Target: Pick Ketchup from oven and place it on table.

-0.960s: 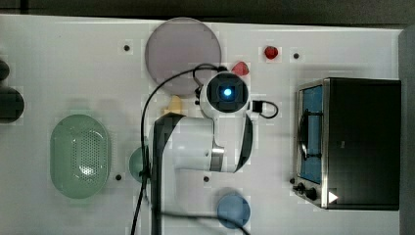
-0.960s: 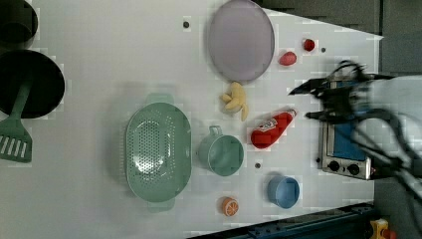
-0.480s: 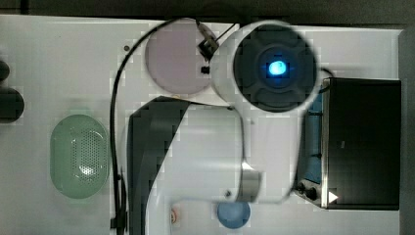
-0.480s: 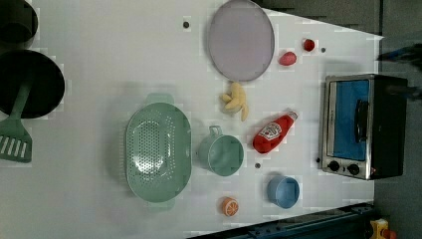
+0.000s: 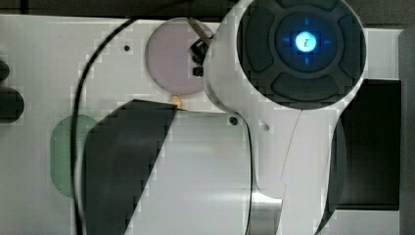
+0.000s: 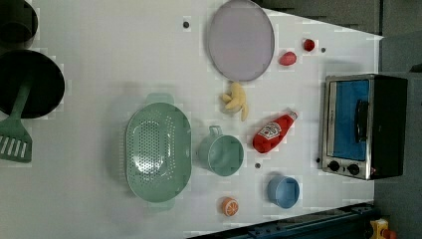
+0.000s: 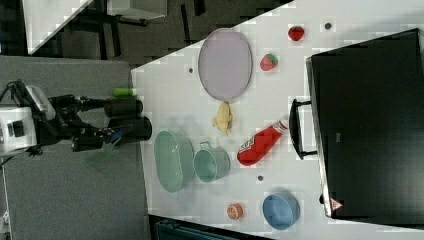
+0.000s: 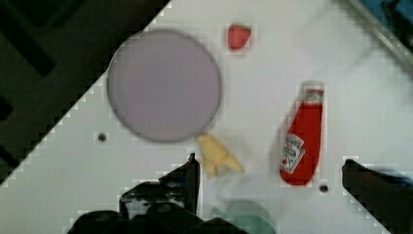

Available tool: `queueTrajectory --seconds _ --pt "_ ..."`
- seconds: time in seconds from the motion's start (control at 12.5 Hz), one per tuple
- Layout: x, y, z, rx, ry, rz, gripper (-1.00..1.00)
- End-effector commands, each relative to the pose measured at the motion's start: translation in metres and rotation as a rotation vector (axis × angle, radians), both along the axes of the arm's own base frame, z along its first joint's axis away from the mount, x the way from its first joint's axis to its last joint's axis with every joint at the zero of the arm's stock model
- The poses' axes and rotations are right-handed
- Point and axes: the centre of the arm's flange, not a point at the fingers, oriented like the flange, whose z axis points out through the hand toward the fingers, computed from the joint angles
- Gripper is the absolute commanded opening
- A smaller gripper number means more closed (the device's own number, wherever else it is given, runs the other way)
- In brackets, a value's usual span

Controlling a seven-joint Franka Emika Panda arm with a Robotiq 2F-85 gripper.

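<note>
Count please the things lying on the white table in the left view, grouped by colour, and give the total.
Red: 3 – ketchup, strawberry, strawberry
Green: 3 – colander, mug, spatula
Blue: 1 – bowl
Purple: 1 – plate
Yellow: 1 – bananas
Orange: 1 – orange half
Black: 3 – oven, pan, pot
Total: 13

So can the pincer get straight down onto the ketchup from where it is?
Probably not. The ketchup lies flat on the table, apart from the banana and green cup, but the open pincer hangs high up and off to one side of it.
</note>
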Motion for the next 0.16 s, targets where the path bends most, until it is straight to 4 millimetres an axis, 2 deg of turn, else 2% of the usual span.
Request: queueTrajectory --seconds 0.08,0.16 --pt "-0.0042 -0.0078 -0.001 -0.054 0.087 -0.014 1.0" --pt "-0.0063 -0.0047 0.0 -0.054 0.103 -0.008 1.0"
